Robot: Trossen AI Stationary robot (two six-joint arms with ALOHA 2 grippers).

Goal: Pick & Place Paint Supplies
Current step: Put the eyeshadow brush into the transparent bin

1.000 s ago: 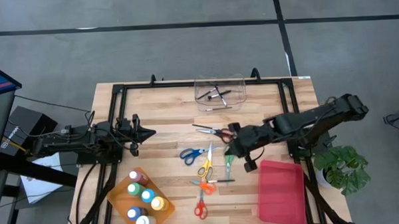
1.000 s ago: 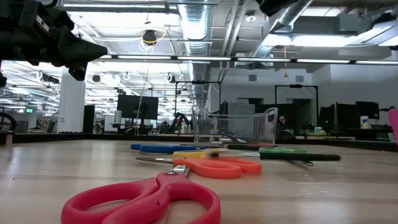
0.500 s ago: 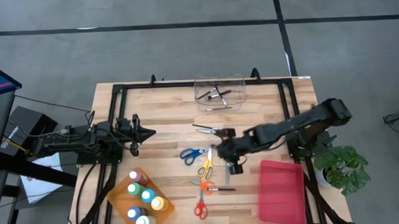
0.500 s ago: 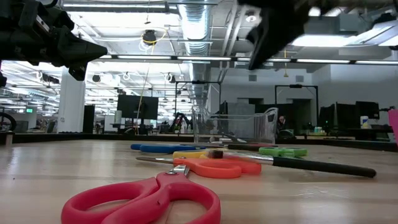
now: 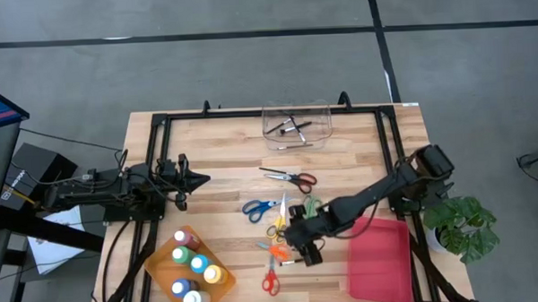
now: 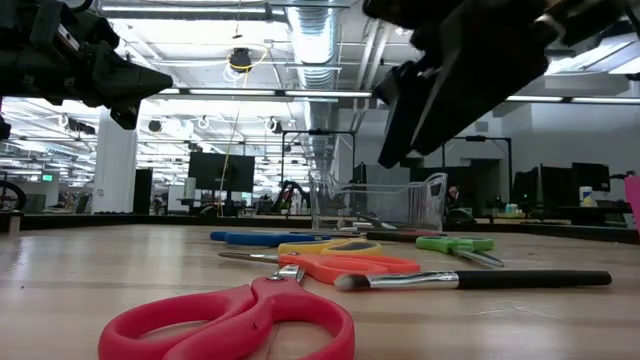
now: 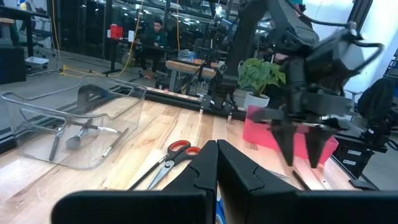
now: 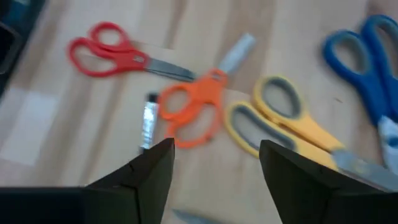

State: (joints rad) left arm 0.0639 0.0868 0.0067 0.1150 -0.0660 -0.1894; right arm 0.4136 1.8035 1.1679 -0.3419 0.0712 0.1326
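Spread wide, my right gripper is hanging just over the thin dark brush, which is lying flat beside the orange scissors, so I am getting ready to pinch it. Off to the far side, my left gripper is waiting pressed shut.

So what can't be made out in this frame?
- Brush: in the high view the right gripper hides most of it; in the right wrist view only its metal ferrule shows.
- Clear bin contents: too small in the high view to tell apart.
- Paint bottles: labels too small, high view only.
- Pink tray: cut off by the right edge in the low view.
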